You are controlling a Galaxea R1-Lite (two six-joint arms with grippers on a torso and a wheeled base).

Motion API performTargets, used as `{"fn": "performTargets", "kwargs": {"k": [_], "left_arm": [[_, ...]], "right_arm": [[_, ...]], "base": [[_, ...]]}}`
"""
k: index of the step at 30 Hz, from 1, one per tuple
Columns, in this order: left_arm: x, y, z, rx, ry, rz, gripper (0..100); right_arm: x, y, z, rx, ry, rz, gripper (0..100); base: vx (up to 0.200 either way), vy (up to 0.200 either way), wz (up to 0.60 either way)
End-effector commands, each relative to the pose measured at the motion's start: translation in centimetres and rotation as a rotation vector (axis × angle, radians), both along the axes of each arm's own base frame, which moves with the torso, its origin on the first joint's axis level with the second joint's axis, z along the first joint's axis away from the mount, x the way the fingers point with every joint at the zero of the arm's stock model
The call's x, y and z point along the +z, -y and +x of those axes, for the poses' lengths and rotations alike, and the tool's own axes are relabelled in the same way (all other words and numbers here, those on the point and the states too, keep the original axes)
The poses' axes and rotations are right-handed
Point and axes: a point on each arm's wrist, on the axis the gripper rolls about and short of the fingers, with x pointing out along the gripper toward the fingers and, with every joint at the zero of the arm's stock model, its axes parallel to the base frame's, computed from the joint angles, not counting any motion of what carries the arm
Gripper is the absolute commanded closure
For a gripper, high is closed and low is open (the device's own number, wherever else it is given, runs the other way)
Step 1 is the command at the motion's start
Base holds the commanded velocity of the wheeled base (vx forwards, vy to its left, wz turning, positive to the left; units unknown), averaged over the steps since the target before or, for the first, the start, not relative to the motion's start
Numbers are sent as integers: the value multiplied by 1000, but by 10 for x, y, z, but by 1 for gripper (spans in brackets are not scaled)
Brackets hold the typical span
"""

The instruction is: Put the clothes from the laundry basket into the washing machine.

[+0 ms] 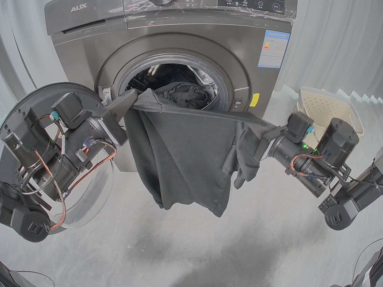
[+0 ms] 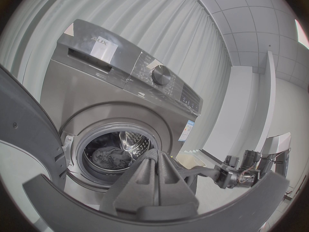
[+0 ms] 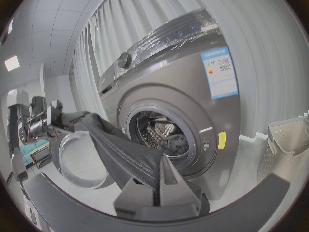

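Grey garment [image 1: 179, 152] hangs stretched between left gripper [image 1: 133, 99] and right gripper [image 1: 261, 137], both closed tight on it, just before the open washer [image 1: 179, 40].

The dark grey cloth garment [image 1: 179, 152] looks matt and soft, with a fine knitted grain (plainest in the right wrist view). The grey front-loading washing machine [image 1: 223, 40] has a satin, brushed-metal-looking shell. Wrinkled glossy clear plastic film [image 1: 199, 4] covers its panel, and its shiny steel drum [image 2: 134, 143] is perforated. The cream perforated plastic laundry basket [image 1: 331, 108] is matt.
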Motion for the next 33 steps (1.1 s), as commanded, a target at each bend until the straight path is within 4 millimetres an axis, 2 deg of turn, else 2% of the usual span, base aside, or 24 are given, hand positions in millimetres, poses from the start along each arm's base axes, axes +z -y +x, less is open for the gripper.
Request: {"fn": "performTargets", "kwargs": {"k": [1,4,11,17,33], "left_arm": [[10,-5,-11,-3,35,-19,100],[11,-6,-14,-6,43,-24,100],[16,-7,-15,-1,67,-31,100],[25,-10,-21,1,100,-46,100],[27,-12,-24,1,106,-47,100]], "right_arm": [[18,12,1,-32,63,74,100],[32,12,3,-33,114,114,100],[45,5,1,-31,153,155,100],[55,6,-6,-21,180,175,100],[59,-4,-13,-3,172,214,100]], "base": [[0,0,0],[0,0,0],[0,0,0],[0,0,0],[0,0,0]]}}
